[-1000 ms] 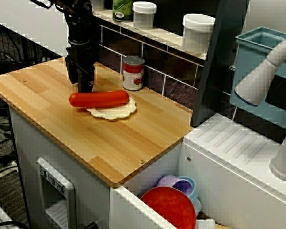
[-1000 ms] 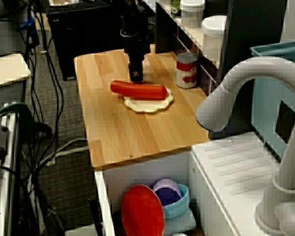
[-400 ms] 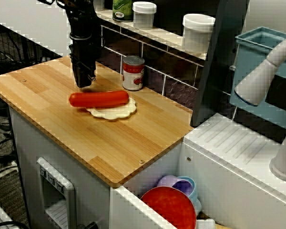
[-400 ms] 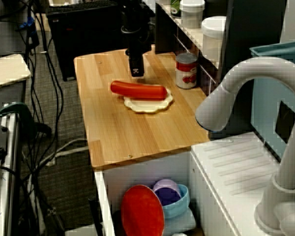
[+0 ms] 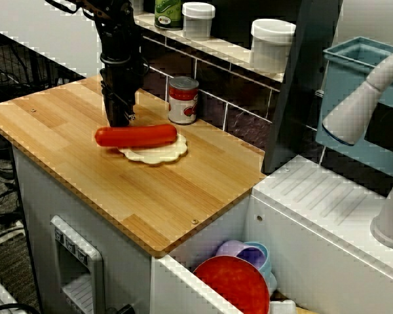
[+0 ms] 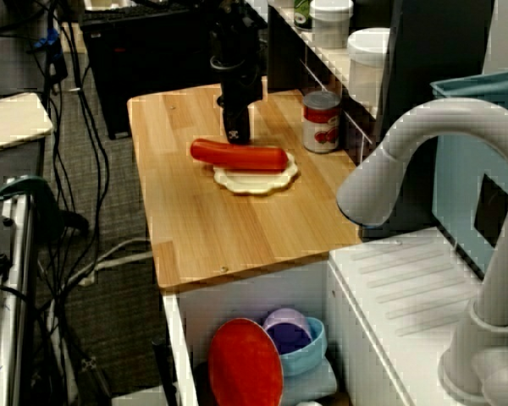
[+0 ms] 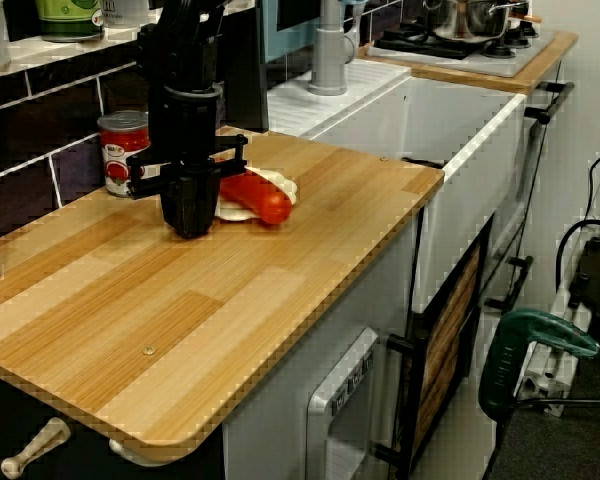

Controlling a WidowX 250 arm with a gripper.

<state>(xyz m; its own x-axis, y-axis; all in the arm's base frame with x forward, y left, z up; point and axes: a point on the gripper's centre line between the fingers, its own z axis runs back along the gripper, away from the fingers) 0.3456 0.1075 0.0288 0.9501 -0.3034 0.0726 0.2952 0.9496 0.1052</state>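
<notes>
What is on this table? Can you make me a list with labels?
gripper: black gripper, pointing down, tips low over the wood; open or shut unclear
nearest thing: long red sausage, lying across a cream scalloped plate
contact with it: cannot tell
behind: red-and-white tin can, upright by the tiled wall
surface: light wooden countertop

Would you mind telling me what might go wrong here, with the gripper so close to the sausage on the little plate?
1. The gripper hangs low beside the sausage, which lies across the cream plate with one end overhanging. A sideways nudge might roll it onto the counter.
2. The red can stands close behind the gripper and might be knocked over by a swing toward the wall.
</notes>
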